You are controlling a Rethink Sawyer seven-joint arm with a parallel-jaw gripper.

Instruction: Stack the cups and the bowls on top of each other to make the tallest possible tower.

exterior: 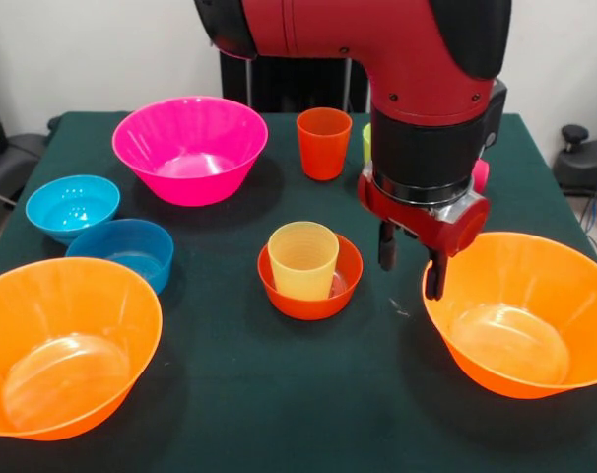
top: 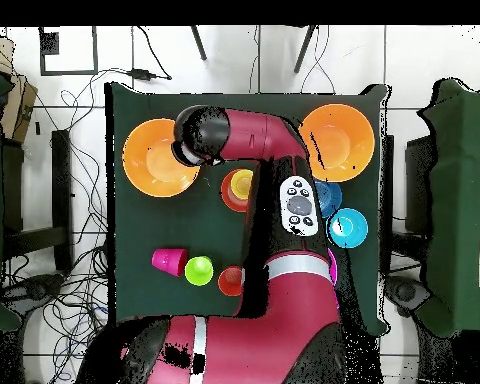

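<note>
So the gripper (exterior: pixel 409 264) hangs over the table (exterior: pixel 279 394), right at the rim of one big orange bowl (exterior: pixel 520 315), with its two fingers apart and nothing between them. That bowl sits at one front corner of the table; the other big orange bowl (exterior: pixel 67 345) sits at the opposite front corner.

Middle of the table: the ribbed pale yellow cup (exterior: pixel 303 259) stands upright inside the small red-orange bowl (exterior: pixel 309 281), a tiny stack of two.

The big pink bowl (exterior: pixel 190 148) is near the back edge. Along the side edge next to it, the light blue bowl (exterior: pixel 72 205) and the darker blue bowl (exterior: pixel 126 252) are touching or nearly so.

The orange cup (exterior: pixel 324 143) stands upright near the back edge. In the overhead view the lime green cup (top: pixel 199 270) stands beside it, and the red-pink cup (top: pixel 168 261) lies tipped on its side just beside the green one.
</note>
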